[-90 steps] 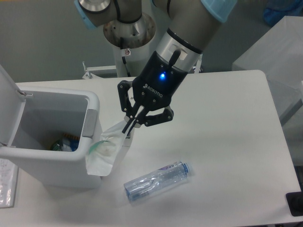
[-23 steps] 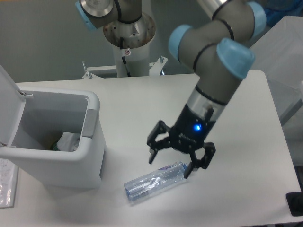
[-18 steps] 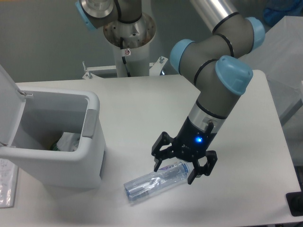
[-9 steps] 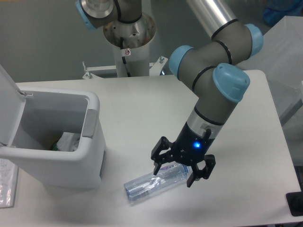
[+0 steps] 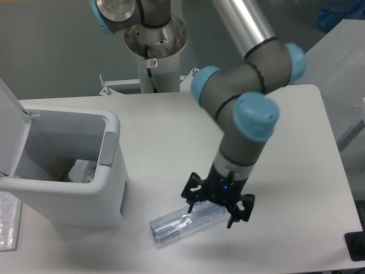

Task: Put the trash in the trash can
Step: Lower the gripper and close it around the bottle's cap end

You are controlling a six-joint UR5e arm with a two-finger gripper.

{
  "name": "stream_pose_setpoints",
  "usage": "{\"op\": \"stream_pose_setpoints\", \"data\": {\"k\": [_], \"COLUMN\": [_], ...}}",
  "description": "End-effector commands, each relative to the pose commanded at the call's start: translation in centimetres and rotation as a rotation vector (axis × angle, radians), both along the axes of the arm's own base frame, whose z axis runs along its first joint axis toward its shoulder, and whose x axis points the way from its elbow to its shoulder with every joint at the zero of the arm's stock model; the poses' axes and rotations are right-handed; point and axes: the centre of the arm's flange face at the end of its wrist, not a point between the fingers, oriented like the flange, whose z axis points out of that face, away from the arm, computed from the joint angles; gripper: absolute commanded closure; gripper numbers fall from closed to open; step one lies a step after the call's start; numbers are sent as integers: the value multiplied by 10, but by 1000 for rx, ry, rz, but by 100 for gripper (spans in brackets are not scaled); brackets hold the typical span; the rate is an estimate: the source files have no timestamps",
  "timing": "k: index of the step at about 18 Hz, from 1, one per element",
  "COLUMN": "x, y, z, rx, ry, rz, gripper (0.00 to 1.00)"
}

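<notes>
A clear crushed bottle (image 5: 179, 221) lies on the white table (image 5: 285, 142) near the front edge, its right end hidden under my gripper (image 5: 212, 212). The gripper is open and hangs above that end, one finger on each side, well above the table. The white trash can (image 5: 108, 188) stands at the left with its lid (image 5: 8, 128) flipped up. Inside it the crumpled white wrapper with green (image 5: 80, 170) shows.
The arm's base column (image 5: 155, 34) rises at the back of the table. A grey tab (image 5: 108, 149) sits on the bin's right rim. A paper sheet (image 5: 7, 225) lies at the far left, and a dark object (image 5: 356, 245) sits at the front right corner.
The wrapper, held over the bin's rim five seconds ago, now lies inside. The gripper has come across and down to well above the bottle's right end, fingers still apart.
</notes>
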Motion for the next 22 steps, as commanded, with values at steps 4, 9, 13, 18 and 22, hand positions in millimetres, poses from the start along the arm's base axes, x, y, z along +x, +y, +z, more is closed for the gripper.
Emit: {"op": "stream_pose_setpoints", "data": {"k": [4,9,13,18,22], "x": [16,47,67,83,84], "y": [13,35,47,57,63], "z": [-27,-54,-80,-115,-131], "rx": [-22,-114,-246,-308,-319], "ry": [3,51,129,121,112], "rz": [-105,-186,-224,-251,-258], "gripper": [0,0,0,0,1]}}
